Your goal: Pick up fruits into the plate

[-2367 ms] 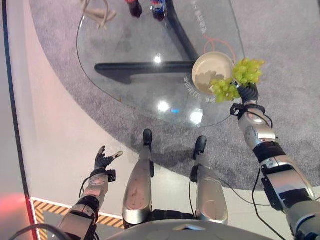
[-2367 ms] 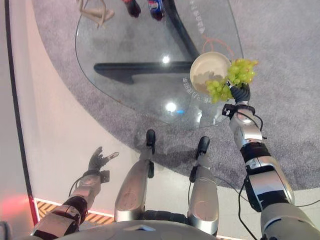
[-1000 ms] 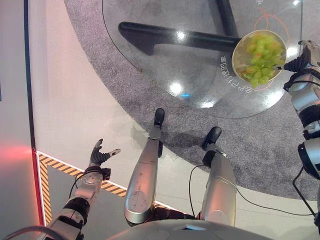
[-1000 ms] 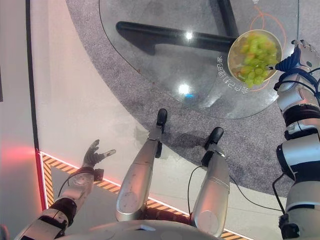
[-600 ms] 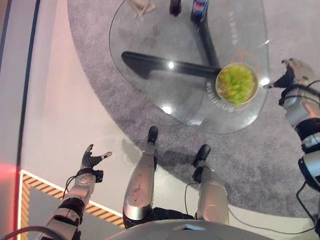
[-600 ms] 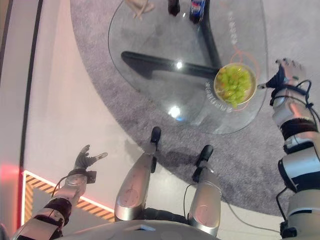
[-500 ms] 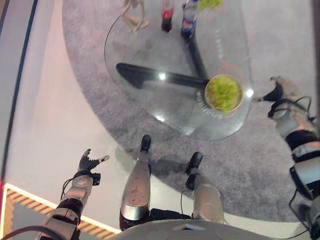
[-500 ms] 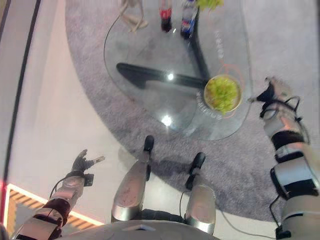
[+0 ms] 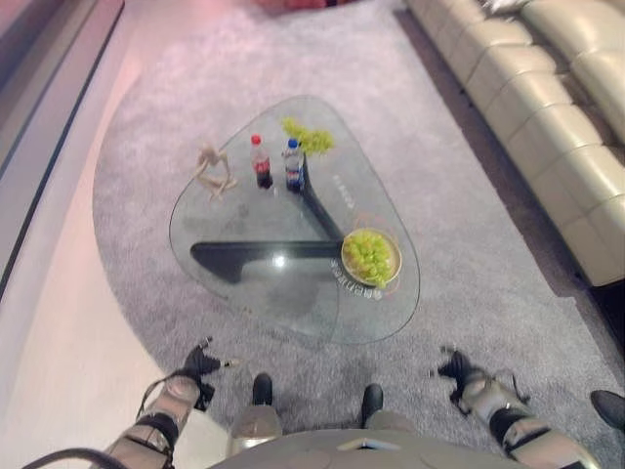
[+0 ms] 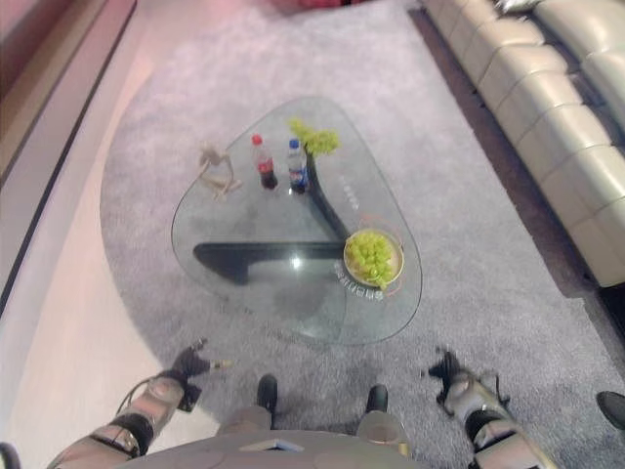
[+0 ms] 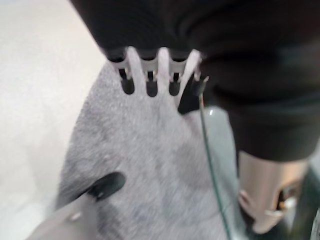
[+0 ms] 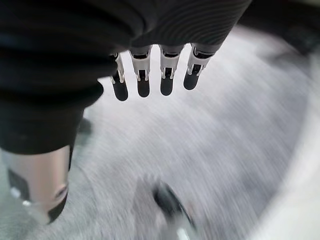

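Note:
A bunch of green grapes (image 9: 369, 254) lies in the pale round plate (image 9: 346, 257) near the right corner of the glass table (image 9: 244, 225). A second green bunch (image 9: 309, 138) rests at the table's far edge, behind the bottles. My right hand (image 9: 454, 371) hangs low over the grey carpet, well short of the table, its fingers (image 12: 151, 75) straight and holding nothing. My left hand (image 9: 200, 363) is low on the other side, fingers (image 11: 149, 75) spread and thumb (image 11: 106, 185) apart, also holding nothing.
Two drink bottles (image 9: 260, 161) (image 9: 292, 164) and a pale wooden figure (image 9: 213, 169) stand on the far half of the table. A beige sofa (image 9: 547, 117) runs along the right. A dark shoe (image 9: 610, 405) shows at the lower right.
The right hand let the grapes go into the plate, drew back and dropped low beside the body. The camera view has pulled back, taking in the whole table and the sofa.

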Tool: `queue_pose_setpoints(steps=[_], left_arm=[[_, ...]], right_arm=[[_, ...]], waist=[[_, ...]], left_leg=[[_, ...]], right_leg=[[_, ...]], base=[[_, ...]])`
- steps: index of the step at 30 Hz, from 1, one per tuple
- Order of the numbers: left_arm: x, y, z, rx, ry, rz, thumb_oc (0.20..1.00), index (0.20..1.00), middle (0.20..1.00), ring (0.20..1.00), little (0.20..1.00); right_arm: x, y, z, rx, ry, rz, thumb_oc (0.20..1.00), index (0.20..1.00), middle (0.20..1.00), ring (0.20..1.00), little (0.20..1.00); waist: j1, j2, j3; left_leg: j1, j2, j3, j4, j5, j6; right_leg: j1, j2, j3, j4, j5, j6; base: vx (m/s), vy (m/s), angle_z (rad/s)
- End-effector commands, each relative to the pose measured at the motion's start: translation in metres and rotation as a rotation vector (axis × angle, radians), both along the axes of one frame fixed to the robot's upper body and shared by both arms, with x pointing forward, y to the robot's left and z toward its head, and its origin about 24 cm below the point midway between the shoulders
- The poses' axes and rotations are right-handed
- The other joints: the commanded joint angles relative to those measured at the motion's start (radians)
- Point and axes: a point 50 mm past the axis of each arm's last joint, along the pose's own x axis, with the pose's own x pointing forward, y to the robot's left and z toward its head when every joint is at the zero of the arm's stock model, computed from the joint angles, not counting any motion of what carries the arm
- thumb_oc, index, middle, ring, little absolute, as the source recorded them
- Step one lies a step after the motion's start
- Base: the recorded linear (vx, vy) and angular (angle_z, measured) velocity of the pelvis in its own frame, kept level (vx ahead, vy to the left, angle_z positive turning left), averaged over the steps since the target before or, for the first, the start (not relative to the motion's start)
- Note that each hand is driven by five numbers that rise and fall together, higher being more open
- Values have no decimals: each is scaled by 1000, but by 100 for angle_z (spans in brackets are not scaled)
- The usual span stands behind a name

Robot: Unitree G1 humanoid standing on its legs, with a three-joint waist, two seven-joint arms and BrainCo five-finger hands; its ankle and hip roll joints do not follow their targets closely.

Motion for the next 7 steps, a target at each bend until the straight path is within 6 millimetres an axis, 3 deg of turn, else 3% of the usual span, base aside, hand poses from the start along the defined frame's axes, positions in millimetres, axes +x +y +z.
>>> queue_pose_setpoints(steps=[1,3,7], left_arm=[[-11,5,-6,78,126,-52,1000,1000,1000,1000,1000],[-23,6,-11,100,181,-26,1000,1000,1000,1000,1000],[-29,10,-12,109,221,-32,1000,1000,1000,1000,1000]], right_arm=[[1,-5,0,54,43,-205,1000,1000,1000,1000,1000],[-13,-5,-4,48,131,-185,1000,1000,1000,1000,1000],[-20,-8,-5,14,181,-130,1000,1000,1000,1000,1000]], waist=[[7,5,2],[-1,11,-9],[-4,13,-19]], left_leg=[[-4,-16,86,39,-110,37],[12,-16,88,34,-112,36],[24,-17,82,30,-116,37]], right_leg=[[-20,-8,-45,93,-82,3],[-6,-4,-33,83,-83,2],[5,1,-21,77,-88,0]], base=[[115,46,-14],[101,42,-19],[49,6,-10]])
